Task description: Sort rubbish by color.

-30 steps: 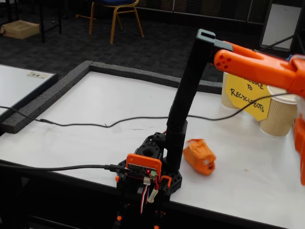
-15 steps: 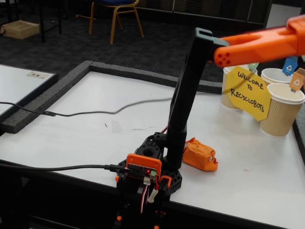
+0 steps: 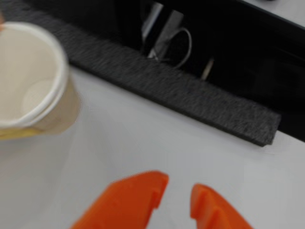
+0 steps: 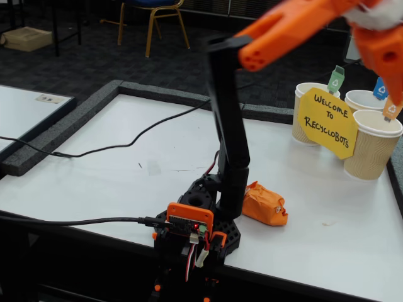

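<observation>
One piece of rubbish shows, an orange crumpled paper wad point(image 4: 265, 204). It lies on the white table just right of the arm's base point(image 4: 196, 221) in the fixed view. My gripper point(image 3: 179, 192) enters the wrist view from the bottom edge. Its two orange fingers stand slightly apart with only bare table between them. In the fixed view the orange forearm point(image 4: 289, 24) is raised high. It reaches to the upper right above the paper cups, and the fingertips are not clear there. The wad is far from the gripper and does not show in the wrist view.
Three ribbed tan paper cups point(image 4: 376, 146) with coloured flags stand at the table's right, behind a yellow sign point(image 4: 327, 121). One cup point(image 3: 61, 67) shows at the wrist view's left. A dark foam border point(image 3: 190, 93) edges the table. A black cable point(image 4: 126, 141) trails across it.
The forearm has swung up from low at the right to high above the cups. The upper arm has leaned back to the left. The cable shifted. The orange wad stays by the base.
</observation>
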